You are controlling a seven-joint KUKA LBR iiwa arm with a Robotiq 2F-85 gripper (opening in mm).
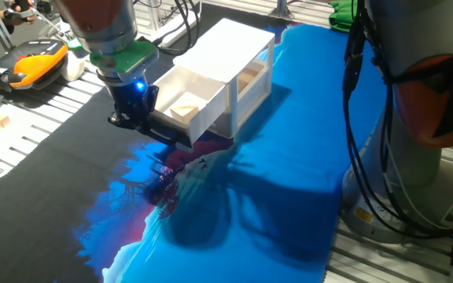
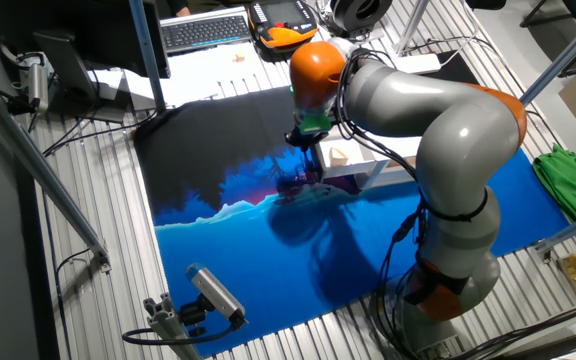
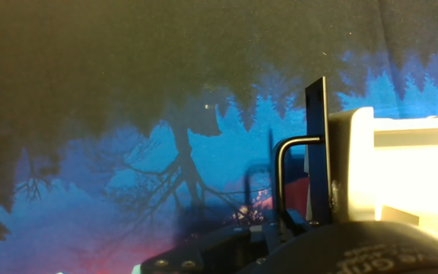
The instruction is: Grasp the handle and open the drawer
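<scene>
The white cabinet [image 1: 230, 47] stands on the printed cloth. Its drawer [image 1: 185, 101] is pulled out toward the front left and shows its cream interior. The black handle [image 1: 173, 132] runs along the drawer's front. My gripper [image 1: 141, 122] is at the left end of the handle and looks shut on it. In the hand view the handle [image 3: 318, 152] stands as a black bar with a thin loop against the white drawer [image 3: 401, 171], and my gripper [image 3: 280, 228] is dark at the bottom edge. In the other fixed view my gripper [image 2: 304, 152] is at the drawer [image 2: 343, 155].
A second drawer [image 1: 252, 79] sits in the cabinet's right side. An orange and black device [image 1: 26, 63] lies at the far left. My arm's base [image 1: 423, 118] and its cables stand at the right. A keyboard [image 2: 203, 30] and a green cloth [image 2: 568, 170] lie off the mat.
</scene>
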